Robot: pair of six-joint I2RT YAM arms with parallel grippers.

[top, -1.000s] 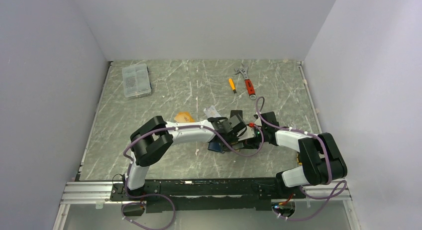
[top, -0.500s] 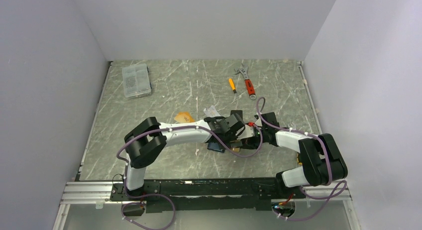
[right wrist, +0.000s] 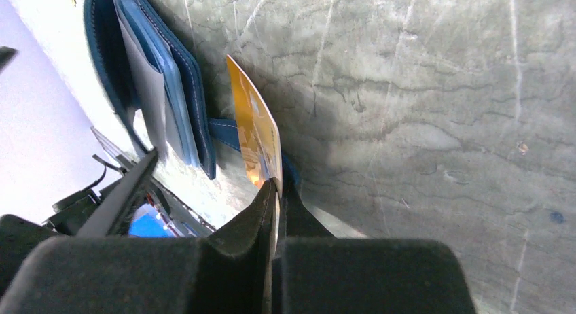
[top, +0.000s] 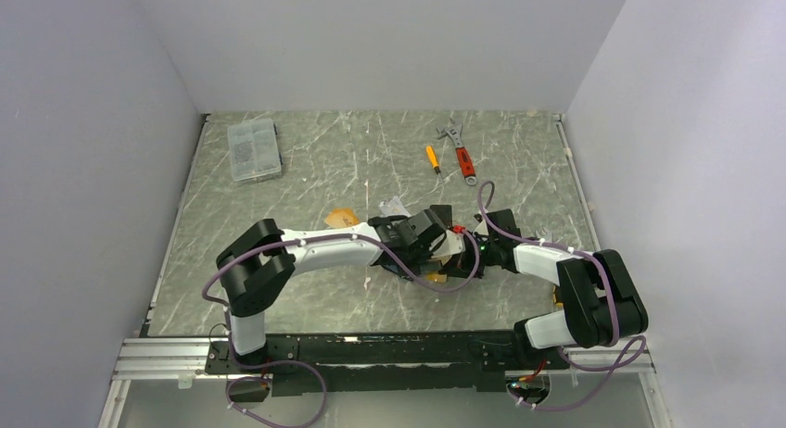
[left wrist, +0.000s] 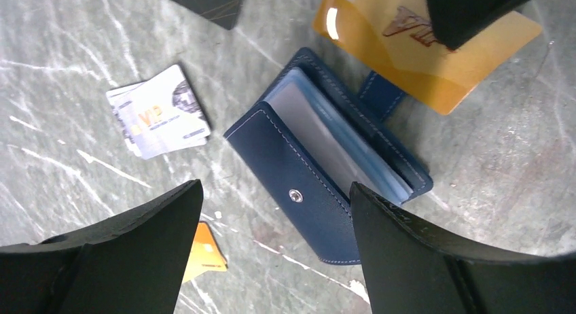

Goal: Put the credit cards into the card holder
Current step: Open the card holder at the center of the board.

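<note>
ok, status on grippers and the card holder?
Left gripper open over dark navy folding wallet. Right gripper shut on orange-gold flat card, beside wallet, not inserted. Wallet only partly open.

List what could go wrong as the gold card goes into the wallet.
1. The wallet lies loose under the open left gripper, so a push from the gold card may just slide it across the table.
2. The right gripper pinches the card near one edge, so it could pivot or slip on contact.
3. The wallet looks only partly open, so the card may miss a pocket.
</note>
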